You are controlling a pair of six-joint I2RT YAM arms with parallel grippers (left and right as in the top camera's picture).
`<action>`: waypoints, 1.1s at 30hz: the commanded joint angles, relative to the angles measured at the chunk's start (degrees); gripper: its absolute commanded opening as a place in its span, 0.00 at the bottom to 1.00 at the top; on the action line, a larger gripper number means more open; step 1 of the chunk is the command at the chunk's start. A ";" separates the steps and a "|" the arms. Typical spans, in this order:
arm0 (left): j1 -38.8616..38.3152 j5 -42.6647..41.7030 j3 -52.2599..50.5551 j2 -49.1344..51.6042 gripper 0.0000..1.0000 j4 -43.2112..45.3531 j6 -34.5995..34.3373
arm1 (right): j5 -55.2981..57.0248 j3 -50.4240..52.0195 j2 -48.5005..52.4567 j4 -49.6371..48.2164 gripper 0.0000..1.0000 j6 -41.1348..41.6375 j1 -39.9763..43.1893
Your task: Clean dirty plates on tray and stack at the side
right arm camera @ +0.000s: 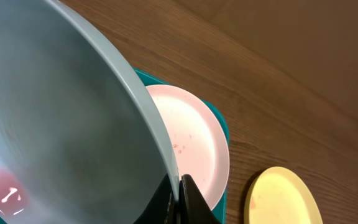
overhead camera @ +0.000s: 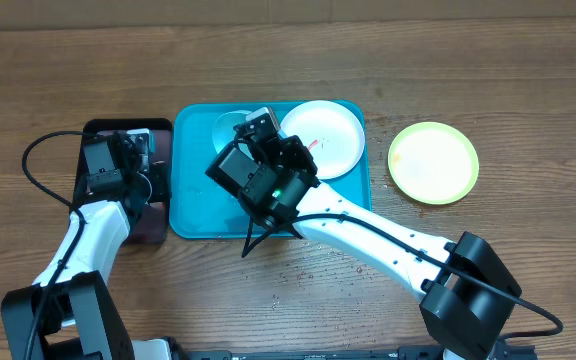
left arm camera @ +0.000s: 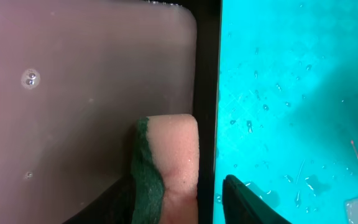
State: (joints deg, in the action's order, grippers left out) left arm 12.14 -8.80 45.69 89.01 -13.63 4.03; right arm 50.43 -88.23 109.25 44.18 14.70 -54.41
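**Operator:** Where do my right jaws stand?

**Spotter:** Your right jaws are clamped tight on the rim of the blue plate [right arm camera: 61, 112], over the 12 to 1 o'clock part of the tray [overhead camera: 193, 215]. In your right wrist view the plate fills most of the picture, and it has a pink-red blot near its 8 o'clock edge. I cannot tell whether the plate is clear of the tray floor.

**Operator:** And my left jaws?

**Spotter:** They hang over the small tray [left arm camera: 92, 56], which sits just beside the tray at its 9 o'clock. They are part open, with the sponge [left arm camera: 173, 155] between them. The finger [left arm camera: 247, 202] on the tray side stands apart from the sponge's pink face. The green face is turned to the other finger, and I cannot tell whether those two touch. So you have no firm grip there.

**Operator:** Where are the other plates?

**Spotter:** The white plate [overhead camera: 326, 140] lies flat in the tray's 2 o'clock corner and shows red specks. The yellow plate [overhead camera: 433, 162] lies on the table [overhead camera: 528, 90] at the tray's 3 o'clock, apart from the tray, with nothing on it. Your left wrist view also shows water drops on the tray floor.
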 commanded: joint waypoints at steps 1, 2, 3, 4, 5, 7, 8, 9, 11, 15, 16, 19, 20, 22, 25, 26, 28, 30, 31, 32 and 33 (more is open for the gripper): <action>0.22 -0.07 0.55 0.61 0.47 0.13 0.02 | 2.25 -1.44 -1.14 -0.37 0.04 0.79 0.04; 0.22 -0.09 0.55 0.61 0.47 0.13 0.02 | 2.16 -1.44 -1.14 -0.26 0.04 2.27 0.04; 0.22 -0.09 0.55 0.61 0.47 0.13 0.00 | 1.46 -1.44 -1.14 0.11 0.04 4.44 0.04; 0.22 -0.09 0.55 0.61 0.47 0.13 0.00 | -0.59 -1.44 -1.14 0.68 0.04 7.08 0.04; 0.22 -0.09 0.55 0.61 0.47 0.09 0.00 | -3.63 -1.44 -1.14 1.42 0.04 10.01 0.13; 0.22 -0.09 0.55 0.61 0.47 -0.04 0.00 | -10.54 -1.42 -1.14 2.86 0.04 16.46 0.79; 0.22 -0.09 0.55 0.61 0.47 -0.04 0.00 | -15.61 -1.42 -1.14 3.37 0.04 20.09 1.46; 0.22 -0.09 0.55 0.61 0.47 -0.04 0.00 | -18.88 -1.42 -1.14 3.54 0.04 22.38 2.01; 0.22 -0.09 0.55 0.61 0.47 -0.04 -0.02 | -25.09 -1.42 -1.14 4.07 0.04 28.11 3.28; 0.22 -0.09 0.55 0.61 0.47 -0.04 -0.39 | -34.01 -0.87 -1.07 4.33 0.04 42.62 5.27; 0.22 -0.09 0.55 0.61 0.46 -0.07 -0.37 | -34.80 -0.74 -0.96 4.31 0.04 45.20 5.49; 0.22 -0.09 0.55 0.61 0.46 -0.04 -0.39 | -35.47 -0.04 -0.87 4.17 0.04 52.37 5.79; 0.22 -0.11 0.55 0.61 0.45 -0.04 -0.37 | -36.26 0.22 -0.87 4.07 0.04 54.05 5.79; 0.22 -0.20 0.55 0.61 0.45 -0.04 -0.37 | -37.77 0.76 -0.85 3.93 0.04 57.02 5.79; 0.22 -0.24 0.55 0.61 0.44 -0.07 -0.39 | -40.24 1.88 -0.85 3.98 0.04 60.37 5.70; 0.22 -0.24 0.55 0.61 0.45 -0.07 -0.39 | -40.30 2.19 -0.85 3.98 0.04 60.37 5.62; 0.22 -0.24 0.55 0.61 0.44 -0.17 -0.39 | -40.26 2.78 -0.85 4.20 0.04 60.39 5.64; 0.22 -0.26 0.55 0.61 0.44 -0.31 -0.39 | -40.26 2.78 -0.81 4.57 0.07 60.37 5.64; 0.22 -0.26 0.55 0.61 0.44 -0.42 -0.42 | -40.28 2.78 -0.81 4.59 0.08 60.35 5.64; 0.22 -0.26 0.55 0.61 0.43 -0.46 -0.39 | -40.44 2.78 -0.81 4.59 0.11 60.35 5.64; 0.22 -0.26 0.55 0.61 0.43 -0.48 -0.39 | -40.96 2.78 -0.81 4.57 0.17 60.35 5.64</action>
State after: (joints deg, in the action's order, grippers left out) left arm 12.14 -8.80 45.69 89.06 -13.98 4.01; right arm 10.63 -85.58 109.25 49.06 73.30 -48.47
